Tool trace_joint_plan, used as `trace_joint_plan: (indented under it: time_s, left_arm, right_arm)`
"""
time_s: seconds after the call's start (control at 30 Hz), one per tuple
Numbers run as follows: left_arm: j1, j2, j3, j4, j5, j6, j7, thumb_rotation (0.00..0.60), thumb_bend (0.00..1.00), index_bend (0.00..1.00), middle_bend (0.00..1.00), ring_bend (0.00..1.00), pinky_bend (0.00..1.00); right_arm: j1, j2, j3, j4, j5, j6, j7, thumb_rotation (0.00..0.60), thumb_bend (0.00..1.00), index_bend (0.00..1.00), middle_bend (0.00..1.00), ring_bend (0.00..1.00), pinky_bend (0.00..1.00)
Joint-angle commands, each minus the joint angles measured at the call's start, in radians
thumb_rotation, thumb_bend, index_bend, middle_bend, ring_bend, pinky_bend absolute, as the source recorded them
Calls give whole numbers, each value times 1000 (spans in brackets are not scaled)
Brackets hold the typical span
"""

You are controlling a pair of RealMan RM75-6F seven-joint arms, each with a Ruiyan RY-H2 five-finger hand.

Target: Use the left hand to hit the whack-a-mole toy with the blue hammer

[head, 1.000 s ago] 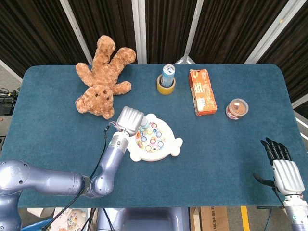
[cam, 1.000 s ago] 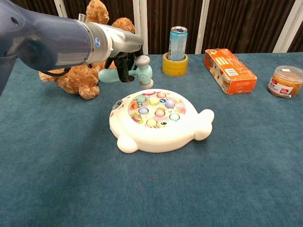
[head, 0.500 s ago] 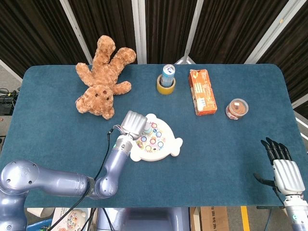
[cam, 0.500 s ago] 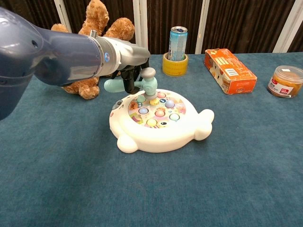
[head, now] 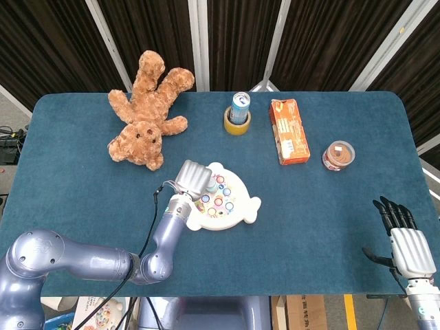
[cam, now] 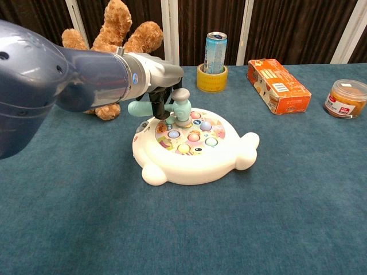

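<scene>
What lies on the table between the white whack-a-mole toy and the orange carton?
Nothing: in the head view, only bare blue tablecloth separates the white whack-a-mole toy from the orange carton; the chest view shows the same.

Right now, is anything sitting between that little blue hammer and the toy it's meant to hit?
Nothing visible is in the way. The left hand holds the blue hammer with its head right down at the coloured pegs of the whack-a-mole toy. The teddy bear lies behind, off to the side.
</scene>
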State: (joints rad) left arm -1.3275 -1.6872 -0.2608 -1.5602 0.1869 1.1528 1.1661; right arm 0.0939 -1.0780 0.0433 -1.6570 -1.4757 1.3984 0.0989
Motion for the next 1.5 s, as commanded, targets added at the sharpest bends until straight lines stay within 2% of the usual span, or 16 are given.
trace_joint_plan:
  time_s: [0.03,0.5,0.67,0.8,1.0,1.13,1.3,1.5]
  left_arm:
    - [-2,-4,4,4,-2,-3,5,600,652,679,533,423,550]
    - [0,23,-8,-54,7,34,2,600,652,677,532,423,551]
    - [15,82,-32,-138,25,76,-20,600,652,676,532,423,550]
    - [52,146,-33,-229,47,108,-56,600,651,674,532,423,550]
    - [155,266,53,-368,141,140,-128,600,651,672,532,423,550]
    - [227,324,114,-405,206,138,-196,600,651,670,532,423,550]
    - [336,385,218,-398,327,102,-313,600,650,668,532,423,550]
    - [416,406,298,-325,414,36,-410,600,650,660,532,423,550]
  right_arm:
    - [0,0,0,0,1,-1,1,600,194,0,0,0,0]
    - [-2,1,-2,2,-3,3,1,600,193,0,0,0,0]
    - [-3,2,-1,6,-3,4,4,600,193,0,0,0,0]
    - [-3,3,0,10,1,3,5,600,192,0,0,0,0]
    - [-5,-2,-3,13,-6,9,-11,600,193,0,0,0,0]
    - [-5,-5,-1,14,-3,10,-18,600,193,0,0,0,0]
    - [-6,-9,-3,14,-6,12,-33,600,193,0,0,0,0]
    - [-6,-13,-2,14,-3,11,-40,600,193,0,0,0,0]
